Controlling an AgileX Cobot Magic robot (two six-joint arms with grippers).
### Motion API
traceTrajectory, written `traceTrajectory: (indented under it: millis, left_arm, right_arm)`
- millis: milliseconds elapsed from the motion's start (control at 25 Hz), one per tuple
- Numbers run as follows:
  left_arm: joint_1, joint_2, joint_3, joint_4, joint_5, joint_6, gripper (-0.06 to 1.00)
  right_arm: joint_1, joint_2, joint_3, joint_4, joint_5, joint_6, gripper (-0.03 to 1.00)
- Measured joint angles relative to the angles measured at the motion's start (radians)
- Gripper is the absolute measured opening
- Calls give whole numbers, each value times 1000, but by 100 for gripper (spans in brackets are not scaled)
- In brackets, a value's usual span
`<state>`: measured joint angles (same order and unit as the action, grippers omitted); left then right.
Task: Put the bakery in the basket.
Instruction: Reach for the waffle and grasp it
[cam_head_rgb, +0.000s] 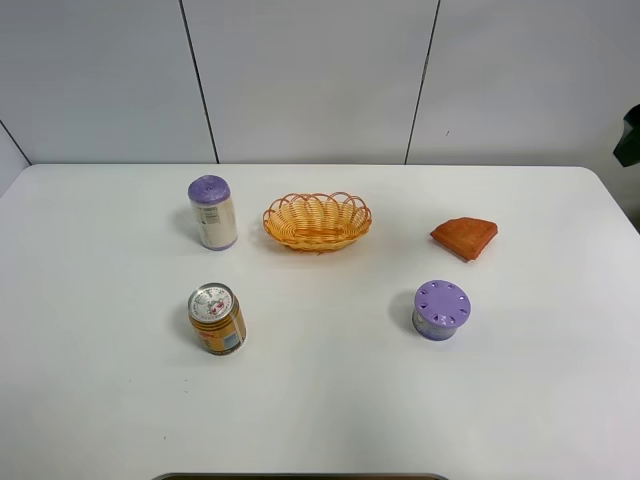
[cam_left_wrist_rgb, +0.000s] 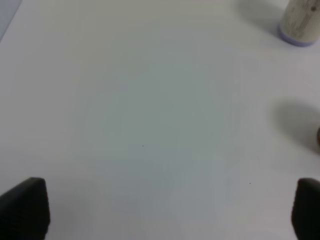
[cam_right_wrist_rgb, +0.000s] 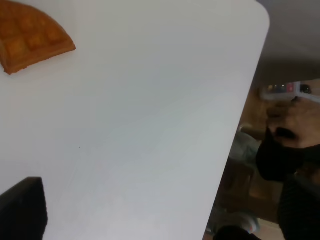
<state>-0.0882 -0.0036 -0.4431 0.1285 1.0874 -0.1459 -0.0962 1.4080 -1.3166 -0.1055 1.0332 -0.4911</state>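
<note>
basket (cam_head_rgb: 300, 236) woven wicker, prob. plastic; bakery (cam_head_rgb: 465, 237) rough, gridded; table (cam_head_rgb: 330, 400) matt

White surface (cam_head_rgb: 330, 410), plain, rounded far corners, five things on it, none touching. Basket (cam_head_rgb: 317, 221) sits upright at rear centre. Bakery (cam_head_rgb: 465, 237) lies flat to the right of the basket, well apart from it, gridded top up. White cylinder with purple lid (cam_head_rgb: 212, 212) stands upright near the basket's left side. Orange can with silver top (cam_head_rgb: 217, 319) stands upright front left. Short purple tub with dotted lid (cam_head_rgb: 440, 310) sits front right, in front of the bakery.
</note>
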Motion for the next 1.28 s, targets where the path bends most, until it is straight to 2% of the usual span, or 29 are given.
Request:
traceTrajectory:
  millis: [160,360,720,1000,1280]
  left_arm:
    - [0,0,0,0,0,0,99]
    - [0,0,0,0,0,0,99]
    - [0,0,0,0,0,0,99]
    - [0,0,0,0,0,0,99]
    - [0,0,0,0,0,0,99]
  right_arm:
    - [4,98,0,33,-55,-74,91]
    - [53,235,0,59,-117,-236,91]
    - [116,389,0,86,-244,-425,91]
    - [117,492,0,133,-328,-464,91]
    - [150,586,-23,184,-349,-521,91]
